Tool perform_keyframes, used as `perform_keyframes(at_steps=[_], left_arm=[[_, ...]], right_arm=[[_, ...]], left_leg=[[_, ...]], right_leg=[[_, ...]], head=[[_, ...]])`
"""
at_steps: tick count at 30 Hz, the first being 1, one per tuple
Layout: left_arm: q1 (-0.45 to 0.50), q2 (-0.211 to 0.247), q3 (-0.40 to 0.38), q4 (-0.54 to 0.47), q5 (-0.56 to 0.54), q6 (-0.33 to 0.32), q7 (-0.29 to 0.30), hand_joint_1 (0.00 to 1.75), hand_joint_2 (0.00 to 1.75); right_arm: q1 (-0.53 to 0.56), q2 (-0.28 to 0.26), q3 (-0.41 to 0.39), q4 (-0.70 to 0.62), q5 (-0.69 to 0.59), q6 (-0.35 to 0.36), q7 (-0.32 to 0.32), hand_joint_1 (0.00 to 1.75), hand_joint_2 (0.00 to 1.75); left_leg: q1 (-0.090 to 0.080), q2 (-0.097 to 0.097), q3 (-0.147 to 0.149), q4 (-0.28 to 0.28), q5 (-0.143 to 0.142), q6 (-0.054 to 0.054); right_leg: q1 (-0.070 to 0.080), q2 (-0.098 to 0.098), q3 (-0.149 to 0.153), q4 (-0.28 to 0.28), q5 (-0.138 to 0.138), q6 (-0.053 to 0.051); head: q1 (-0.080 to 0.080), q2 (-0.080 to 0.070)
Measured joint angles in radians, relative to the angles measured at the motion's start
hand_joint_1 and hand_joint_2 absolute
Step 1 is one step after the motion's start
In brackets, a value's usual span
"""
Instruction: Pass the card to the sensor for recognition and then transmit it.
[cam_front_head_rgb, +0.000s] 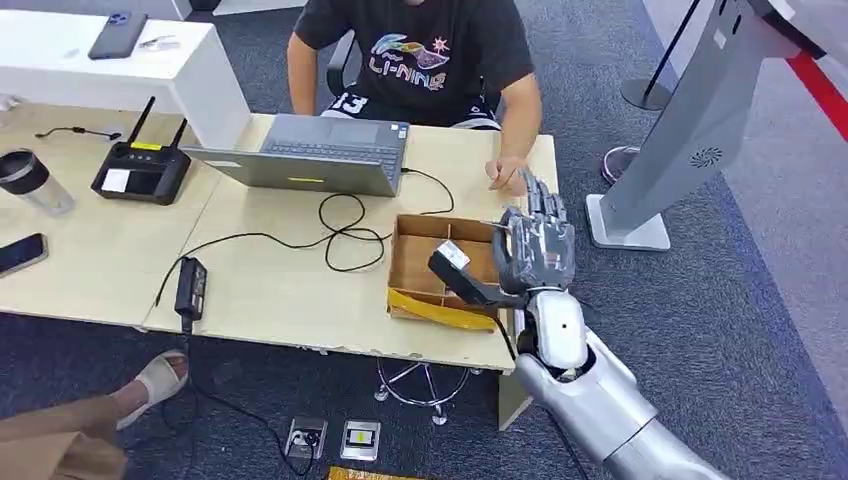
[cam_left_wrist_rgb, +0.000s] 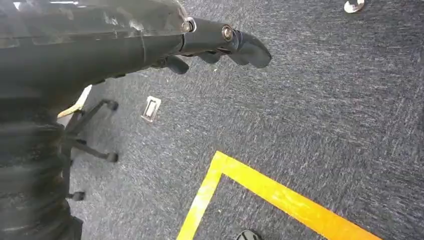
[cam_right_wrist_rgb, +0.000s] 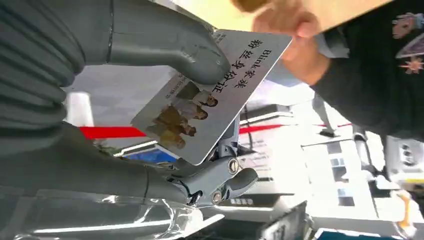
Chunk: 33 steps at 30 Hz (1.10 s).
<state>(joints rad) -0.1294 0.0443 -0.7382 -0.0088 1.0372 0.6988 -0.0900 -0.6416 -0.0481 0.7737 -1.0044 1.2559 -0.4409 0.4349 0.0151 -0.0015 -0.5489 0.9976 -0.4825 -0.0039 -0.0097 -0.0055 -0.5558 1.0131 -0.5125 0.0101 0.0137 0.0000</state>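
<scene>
In the right wrist view a white card (cam_right_wrist_rgb: 215, 100) printed with a photo and black characters is pinched between my right hand's thumb (cam_right_wrist_rgb: 175, 50) and its fingers (cam_right_wrist_rgb: 220, 177). In the head view my right hand (cam_front_head_rgb: 535, 245) is raised over the right side of an open cardboard box (cam_front_head_rgb: 420, 262) on the table. My thumb with the white card (cam_front_head_rgb: 455, 262) sits just left of the palm. A seated person's hand (cam_front_head_rgb: 507, 172) rests on the table just beyond my fingers. My left hand (cam_left_wrist_rgb: 220, 42) hangs over the carpet, holding nothing.
A laptop (cam_front_head_rgb: 310, 152), black cables (cam_front_head_rgb: 340, 225), a power brick (cam_front_head_rgb: 190, 285) and a router (cam_front_head_rgb: 142, 168) lie on the wooden table (cam_front_head_rgb: 270, 290). A grey kiosk stand (cam_front_head_rgb: 690, 130) rises to the right of the table. Yellow floor tape (cam_left_wrist_rgb: 270, 192) crosses the carpet.
</scene>
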Motion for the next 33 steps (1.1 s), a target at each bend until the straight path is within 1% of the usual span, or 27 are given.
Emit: perform_keyframes(at_steps=[1,2,6,7,10,11,14,17,19,20,23,24,26,29,32,33], left_arm=[[0.001,0.001,0.0,0.0,0.001,0.0,0.003,0.0,1.75],[0.001,0.002,0.0,0.0,0.005,0.0,0.01,0.0,1.75],[0.009,0.01,0.002,0.0,0.018,0.0,0.025,0.0,1.75],[0.01,0.011,0.003,0.0,0.02,0.0,0.031,0.0,1.75],[0.015,0.016,0.008,0.0,0.027,0.0,0.039,0.0,1.75],[0.016,0.018,0.011,0.0,0.029,0.0,0.043,0.0,1.75],[0.018,0.019,0.018,0.0,0.032,0.0,0.046,0.0,1.75],[0.018,0.021,0.024,0.0,0.033,0.0,0.046,0.0,1.75],[0.018,0.022,0.025,0.0,0.035,0.0,0.046,0.0,1.75],[0.018,0.022,0.025,0.0,0.035,0.0,0.046,0.0,1.75],[0.019,0.022,0.025,0.0,0.04,0.0,0.044,0.0,1.75],[0.019,0.022,0.025,0.0,0.04,0.0,0.044,0.0,1.75],[0.019,0.022,0.026,0.0,0.042,0.0,0.04,0.0,1.75],[0.019,0.022,0.026,0.0,0.043,0.0,0.032,0.0,1.75],[0.019,0.022,0.027,0.0,0.045,0.0,0.031,0.0,1.75],[0.019,0.022,0.028,0.0,0.048,0.0,0.031,0.0,1.75]], right_arm=[[0.011,-0.008,-0.007,0.002,-0.008,-0.005,0.0,1.47,1.75],[0.022,-0.013,-0.012,0.005,-0.015,-0.01,-0.002,1.52,1.75],[0.067,-0.034,-0.033,0.018,-0.036,-0.041,-0.017,1.48,1.75],[0.074,-0.038,-0.036,0.022,-0.041,-0.045,-0.017,1.54,1.75],[0.098,-0.047,-0.045,0.034,-0.057,-0.059,-0.022,1.52,1.75],[0.106,-0.05,-0.049,0.038,-0.06,-0.061,-0.024,1.54,1.75],[0.124,-0.056,-0.051,0.05,-0.063,-0.061,-0.027,1.52,1.75],[0.14,-0.058,-0.051,0.06,-0.064,-0.061,-0.028,1.55,1.75],[0.149,-0.059,-0.051,0.066,-0.064,-0.058,-0.028,1.52,1.75],[0.153,-0.059,-0.05,0.069,-0.064,-0.057,-0.028,1.55,1.75],[0.166,-0.059,-0.05,0.077,-0.064,-0.053,-0.028,1.52,1.75],[0.168,-0.06,-0.05,0.079,-0.064,-0.051,-0.028,1.59,1.75],[0.175,-0.06,-0.049,0.085,-0.064,-0.047,-0.028,1.64,1.75],[0.184,-0.06,-0.048,0.09,-0.064,-0.045,-0.028,1.61,1.75],[0.193,-0.06,-0.048,0.097,-0.064,-0.037,-0.028,1.64,1.75],[0.196,-0.06,-0.048,0.098,-0.064,-0.037,-0.028,1.68,1.75]], left_leg=[[0.0,0.0,0.0,0.0,0.0,0.0],[0.0,0.0,0.0,0.0,0.0,0.0],[0.0,0.0,0.0,0.0,0.0,0.0],[0.0,0.0,0.0,0.0,0.0,0.0],[0.0,0.0,0.0,0.0,0.0,-0.001],[0.0,0.0,0.0,0.0,0.0,-0.001],[0.0,0.0,0.0,0.0,0.0,-0.001],[0.0,0.0,0.0,0.0,0.0,-0.001],[0.0,0.0,0.0,0.0,0.0,-0.001],[0.0,0.0,0.0,0.0,0.0,-0.001],[0.0,0.0,0.0,0.0,0.0,0.0],[0.0,0.0,0.0,0.0,0.0,-0.001],[0.0,0.0,0.0,0.0,0.0,-0.001],[0.0,0.0,0.0,0.0,0.0,-0.001],[0.0,0.0,0.0,0.0,0.0,-0.001],[0.0,0.0,0.0,0.0,0.0,-0.001]], right_leg=[[0.0,0.0,0.0,0.0,0.0,0.0],[0.0,0.0,0.0,0.0,0.0,0.0],[0.0,0.0,0.0,0.0,0.0,0.0],[0.0,0.0,0.0,0.0,0.0,0.0],[0.0,0.0,0.0,0.0,0.0,0.0],[0.0,0.0,0.0,0.0,0.0,0.0],[0.0,0.0,0.0,0.0,0.0,0.0],[0.0,0.0,0.0,0.0,0.0,0.0],[0.0,0.0,0.0,0.0,0.0,0.0],[0.0,0.0,0.0,0.0,0.0,0.0],[0.0,0.0,0.0,0.0,0.0,0.0],[0.0,0.0,0.0,0.0,0.0,0.0],[0.0,0.0,0.0,0.0,0.0,0.0],[0.0,0.0,0.0,0.0,0.0,0.0],[0.0,0.0,0.0,0.0,0.0,0.0],[0.0,0.0,0.0,0.0,0.0,0.0]], head=[[0.0,0.0],[0.0,0.0],[0.0,0.0],[0.0,0.0],[0.0,0.0],[0.0,0.0],[0.0,0.0],[0.0,0.0],[0.0,0.0],[0.0,0.0],[0.0,0.0],[0.0,0.0],[0.0,0.0],[0.0,0.0],[0.0,0.0],[0.0,0.0]])
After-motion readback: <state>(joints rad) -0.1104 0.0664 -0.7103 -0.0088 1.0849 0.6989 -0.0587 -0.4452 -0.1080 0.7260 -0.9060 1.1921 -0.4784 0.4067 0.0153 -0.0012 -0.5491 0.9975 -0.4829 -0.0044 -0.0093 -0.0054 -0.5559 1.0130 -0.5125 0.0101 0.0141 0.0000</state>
